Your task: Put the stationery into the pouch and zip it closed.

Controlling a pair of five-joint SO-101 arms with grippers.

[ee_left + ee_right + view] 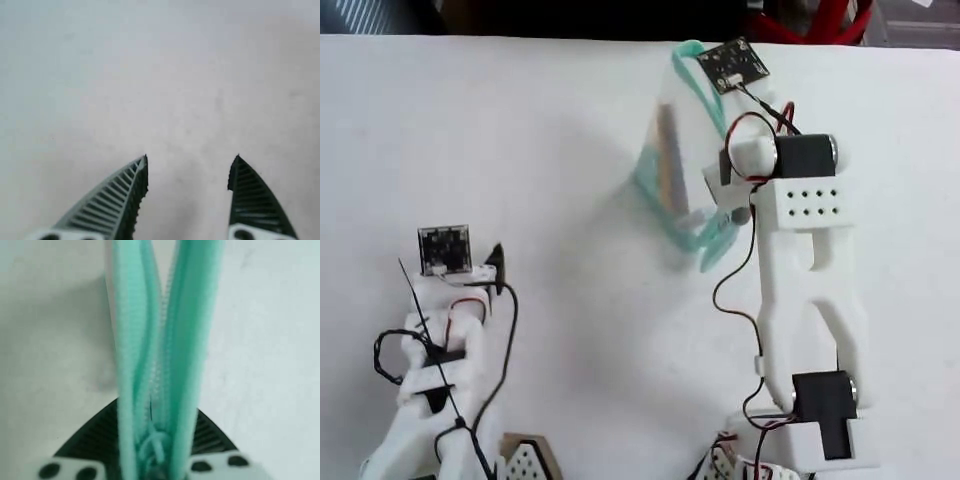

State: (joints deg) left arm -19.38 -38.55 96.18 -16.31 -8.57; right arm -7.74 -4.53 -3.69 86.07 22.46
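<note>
Mint-edged pouch (160,340) stood upright at the far middle of the table (470,120), its zip end pinched in the right gripper (155,412). Pulling straight along the teeth looked wisest. The left gripper (190,159), spread over bare table, could brace it.

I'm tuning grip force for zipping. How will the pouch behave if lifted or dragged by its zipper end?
Likely floppy: the pouch has thin clear walls and soft fabric zipper tape, so it should sag rather than hold shape. Probably light, so it may slide on the smooth table instead of resisting a zip pull.
</note>
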